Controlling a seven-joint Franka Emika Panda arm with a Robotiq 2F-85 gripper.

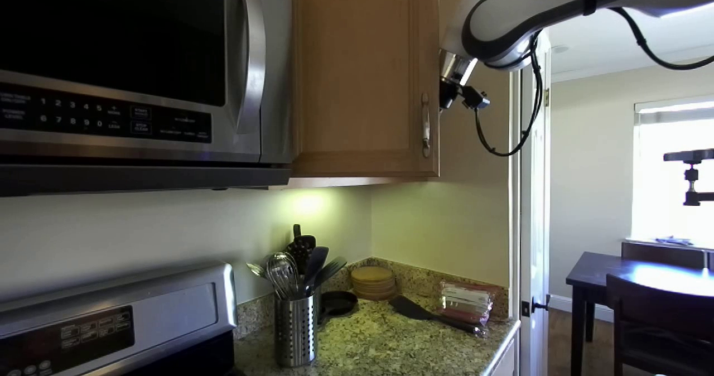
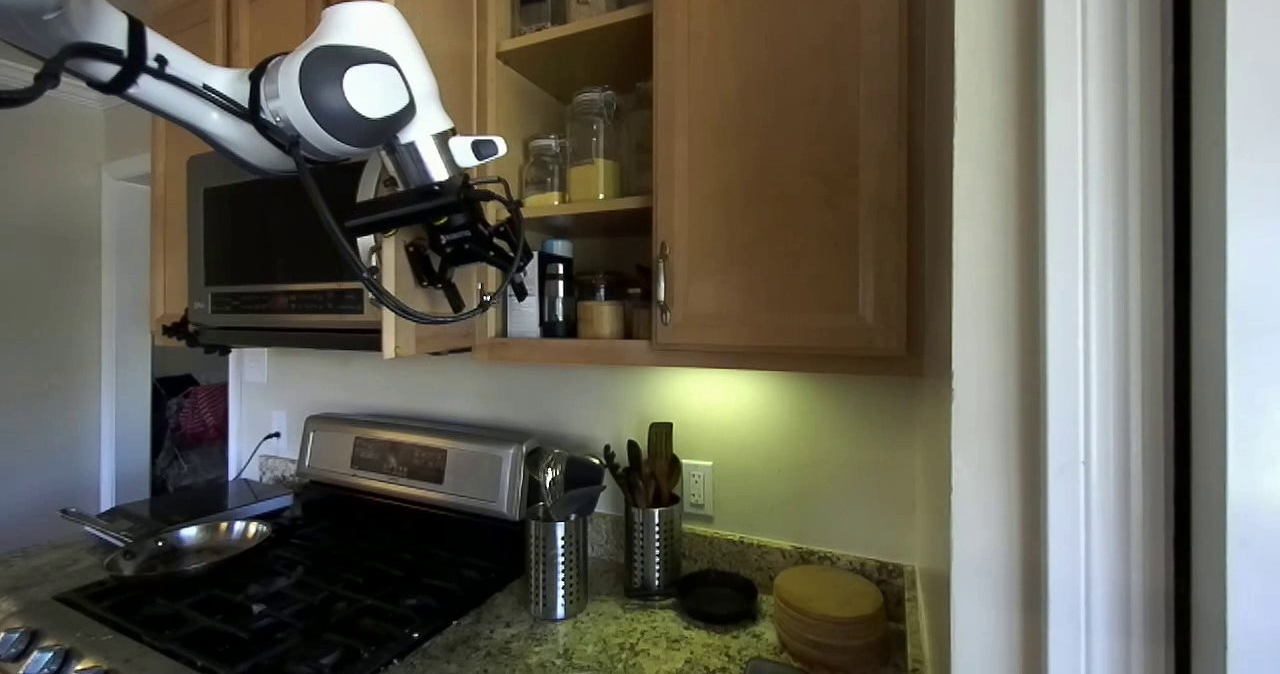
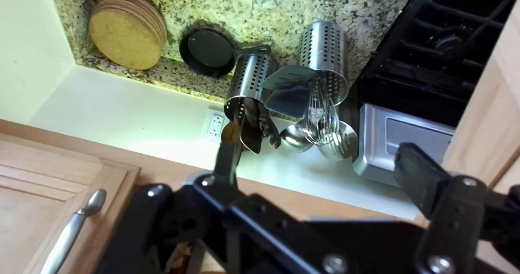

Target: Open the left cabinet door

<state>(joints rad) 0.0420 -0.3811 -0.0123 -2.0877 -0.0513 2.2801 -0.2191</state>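
Note:
The left cabinet door stands swung open. In an exterior view its outer face [image 1: 357, 75] shows, with the slim silver handle [image 1: 426, 125] at the lower right. In an exterior view its inner face [image 2: 432, 329] shows beside the uncovered shelves. In the wrist view it is the pale wood [image 3: 483, 131] at the right edge. My gripper [image 2: 488, 296] is open and empty on the inner side of this door; its fingers are wide apart in the wrist view [image 3: 319, 156]. I cannot tell whether a finger touches the door. The twin door [image 2: 780, 154] is shut.
Jars [image 2: 594, 154] and a bottle [image 2: 557, 289] stand on the shelves. The microwave [image 1: 245, 141] is beyond the open door. Below are the stove [image 2: 300, 574], utensil holders [image 2: 557, 564], a small black pan [image 2: 716, 594] and round boards [image 2: 830, 614]. The twin door's handle [image 3: 73, 233] juts out.

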